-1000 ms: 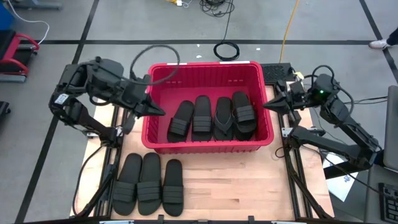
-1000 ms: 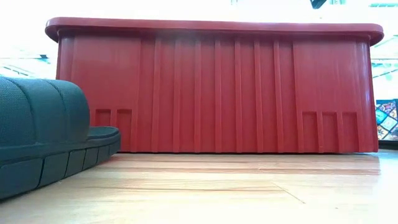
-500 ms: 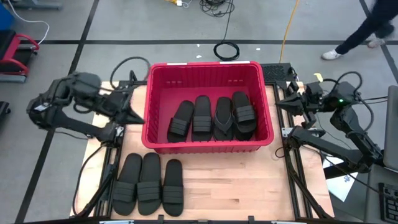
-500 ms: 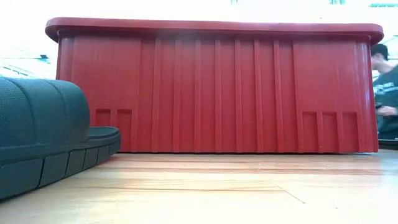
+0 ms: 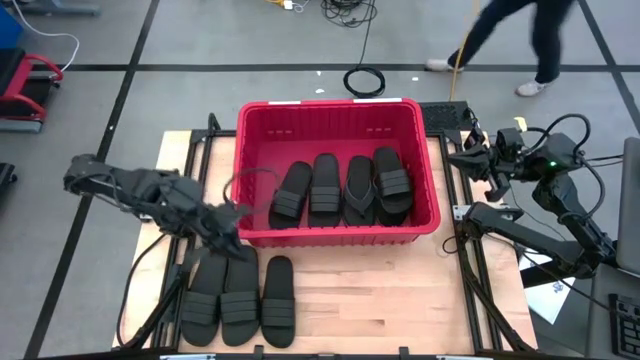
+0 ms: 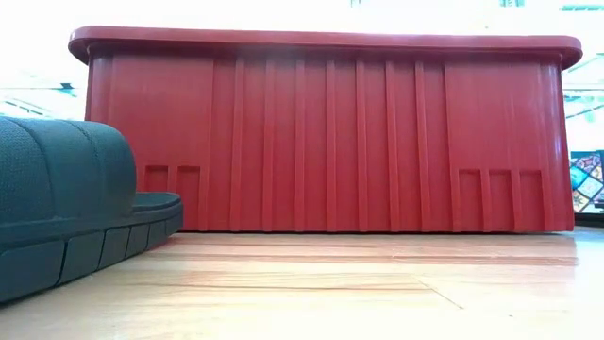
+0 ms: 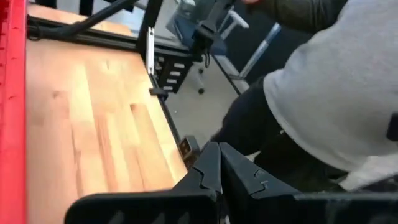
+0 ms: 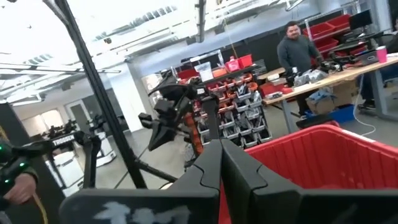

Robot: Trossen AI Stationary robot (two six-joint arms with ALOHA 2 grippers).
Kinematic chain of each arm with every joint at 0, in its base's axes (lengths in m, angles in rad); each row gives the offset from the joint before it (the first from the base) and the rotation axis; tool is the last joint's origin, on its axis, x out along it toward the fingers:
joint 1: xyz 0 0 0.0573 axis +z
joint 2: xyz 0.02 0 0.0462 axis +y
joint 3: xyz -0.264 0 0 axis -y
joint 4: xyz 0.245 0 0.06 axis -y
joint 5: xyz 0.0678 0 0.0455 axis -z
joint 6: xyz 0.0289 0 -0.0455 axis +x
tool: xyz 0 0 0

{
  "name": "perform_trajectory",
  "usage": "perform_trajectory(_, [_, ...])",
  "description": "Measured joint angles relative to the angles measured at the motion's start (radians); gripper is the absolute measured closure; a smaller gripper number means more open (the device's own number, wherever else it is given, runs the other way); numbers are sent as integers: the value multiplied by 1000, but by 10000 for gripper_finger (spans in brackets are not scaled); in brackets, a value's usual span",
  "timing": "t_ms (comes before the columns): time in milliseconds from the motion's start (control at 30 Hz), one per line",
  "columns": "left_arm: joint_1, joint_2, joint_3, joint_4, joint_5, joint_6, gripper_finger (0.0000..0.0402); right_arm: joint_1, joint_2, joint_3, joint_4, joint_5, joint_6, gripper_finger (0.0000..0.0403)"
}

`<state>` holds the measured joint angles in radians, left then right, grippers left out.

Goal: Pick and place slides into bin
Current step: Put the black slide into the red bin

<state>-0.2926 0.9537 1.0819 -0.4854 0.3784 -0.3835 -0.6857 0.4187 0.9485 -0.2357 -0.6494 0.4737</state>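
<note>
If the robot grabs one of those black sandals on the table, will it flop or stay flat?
Probably bends a little: the sandals look like thin rubber. Likely light, since they lie flat with low soles. It shouldn't roll, and the ribbed strap gives the jaws something to catch.

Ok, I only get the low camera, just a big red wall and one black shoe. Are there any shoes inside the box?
Observer: Yes, four slides lie side by side inside the bin.
Operator: How many are outside?
Observer: Three slides lie in a row on the table, in front of the bin.
Operator: Where are the robot's hands?
Observer: The left gripper is shut, high above those three near the bin's front left corner. The right gripper, also shut, waits off the bin's right side.
</note>
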Motion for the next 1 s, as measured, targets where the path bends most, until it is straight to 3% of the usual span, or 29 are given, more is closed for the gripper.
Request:
perform_trajectory(233, [-88,116,-46,192,-94,-72,398,0,0,0,0,-39,-15,403])
perform_trajectory(467, [-156,241,-45,208,-154,-15,400,0,0,0,0,-211,41,403])
perform_trajectory(600, [-163,276,-44,225,-159,-110,398,0,0,0,-1,-248,42,403])
perform_trajectory(767, [-184,303,-44,222,-131,-234,359,0,1,0,-1,-280,23,403])
perform_trajectory(1000, [-191,371,-48,193,-48,-244,266,0,1,0,-19,-299,11,403])
